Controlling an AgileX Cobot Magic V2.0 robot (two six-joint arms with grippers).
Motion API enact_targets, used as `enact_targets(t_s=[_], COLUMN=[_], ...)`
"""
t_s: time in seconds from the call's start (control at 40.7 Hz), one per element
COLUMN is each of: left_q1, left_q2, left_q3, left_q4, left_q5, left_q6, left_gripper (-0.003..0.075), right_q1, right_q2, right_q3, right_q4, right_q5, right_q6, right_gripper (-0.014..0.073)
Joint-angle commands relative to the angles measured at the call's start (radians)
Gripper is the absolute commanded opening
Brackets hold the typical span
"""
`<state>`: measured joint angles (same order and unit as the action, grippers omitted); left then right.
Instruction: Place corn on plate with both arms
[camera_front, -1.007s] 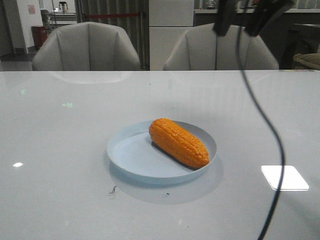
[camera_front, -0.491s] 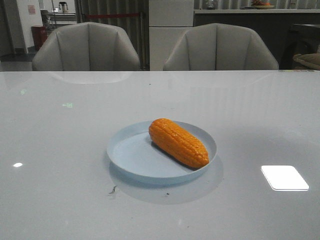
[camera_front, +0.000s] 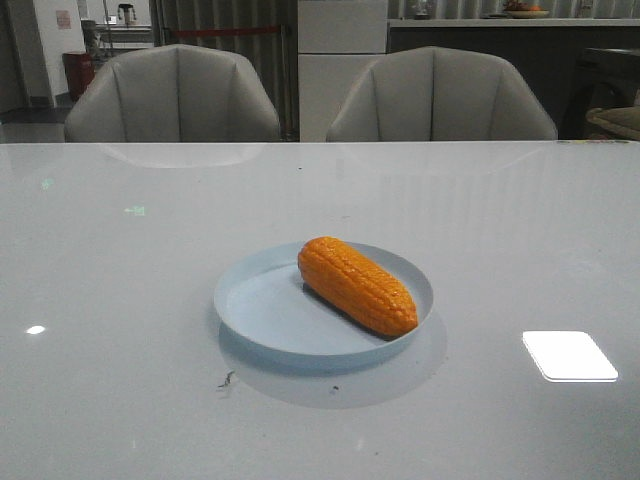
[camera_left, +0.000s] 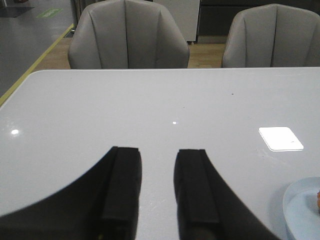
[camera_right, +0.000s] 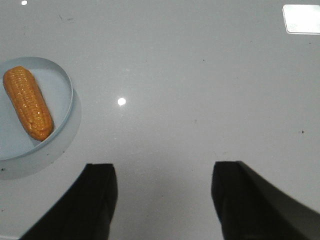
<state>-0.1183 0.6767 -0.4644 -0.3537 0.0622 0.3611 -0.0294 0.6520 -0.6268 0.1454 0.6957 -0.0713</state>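
The corn (camera_front: 357, 285) is lying diagonally inside the plate (camera_front: 250, 310), well off both my pincers: the right (camera_right: 162, 200) is gaping wide and empty, the left (camera_left: 157, 187) parted narrowly.

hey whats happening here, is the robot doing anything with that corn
Nothing is being handled right now. The corn lies on the pale blue plate, toward its right side, on the white table. The left gripper hangs over bare table beside the plate, its fingers narrowly apart. The right gripper is open and empty, off to the plate's side.
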Motion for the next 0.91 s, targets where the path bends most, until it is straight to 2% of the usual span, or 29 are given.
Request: enact_targets(t_s=[0.0,0.196,0.491,0.884], left_q1=[0.000,0.000,0.000,0.000], left_q2=[-0.003,-0.003,-0.003,-0.003], left_q3=[-0.031,-0.031,-0.031,-0.031], left_q4=[-0.001,-0.001,-0.001,-0.001], left_q5=[-0.084,-0.085,-0.085,-0.085], left_q6=[0.000,0.000,0.000,0.000], left_gripper=[0.0272,0.0266,0.0091,0.0094], right_q1=[-0.005,-0.005,-0.005,-0.005], right_q2=[-0.023,-0.024,-0.024,-0.024], right_q3=[-0.023,-0.023,-0.023,-0.023], right_q4=[0.013,0.013,0.013,0.013], right_q5=[-0.078,-0.076,-0.076,-0.076], right_q6=[0.002,0.002,0.002,0.002], right_gripper=[0.0519,0.0519,0.0519,0.0519])
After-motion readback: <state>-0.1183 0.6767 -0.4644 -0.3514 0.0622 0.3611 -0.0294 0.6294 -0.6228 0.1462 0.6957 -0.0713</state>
